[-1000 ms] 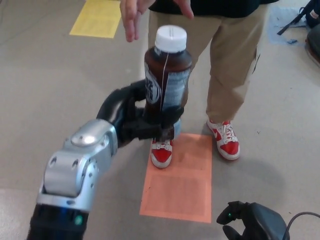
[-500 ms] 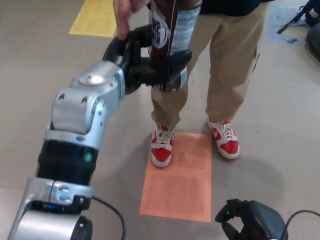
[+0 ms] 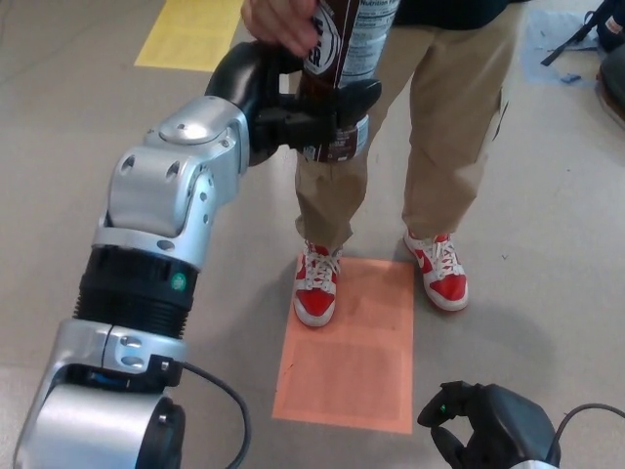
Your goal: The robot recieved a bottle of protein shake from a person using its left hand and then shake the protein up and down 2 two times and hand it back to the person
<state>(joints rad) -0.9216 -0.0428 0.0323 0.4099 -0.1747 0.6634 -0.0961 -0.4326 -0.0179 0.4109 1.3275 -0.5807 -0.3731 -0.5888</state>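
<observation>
Two hands meet on the bottle [image 3: 344, 59] at once: the robot's left hand [image 3: 293, 112] is clamped around its lower body, black fingers [image 3: 354, 98] wrapped across the front, and the person's hand [image 3: 283, 21] touches it higher up, near the label. The bottle is raised, upright or close to it, and its cap is cut off by the top of the picture, so whether the lid is tight cannot be checked. It sits in front of the person's trousers [image 3: 430, 127], well above the orange floor mat [image 3: 352, 362].

Risks, judged from here:
- Handover timing. If the left hand lets go before the person has a full hold, the bottle drops straight toward the red and white shoes [image 3: 317, 288] below it. The person's fingers look only partly around it.
- Tug. If the person pulls while the black fingers are clamped, the bottle may twist or slip out sideways.
- Pinch. The person's fingers lie just above the robot's thumb; any upward arm move could press them against the bottle.
- Slick label. The grip is low on the bottle, so the heavy top could tip it toward the person.
- Count. Cannot tell from this moment if both shakes are done.

The right hand [image 3: 479, 430] hangs low, below and right of the orange mat, away from the bottle; only part of it shows, so its fingers cannot be read.
</observation>
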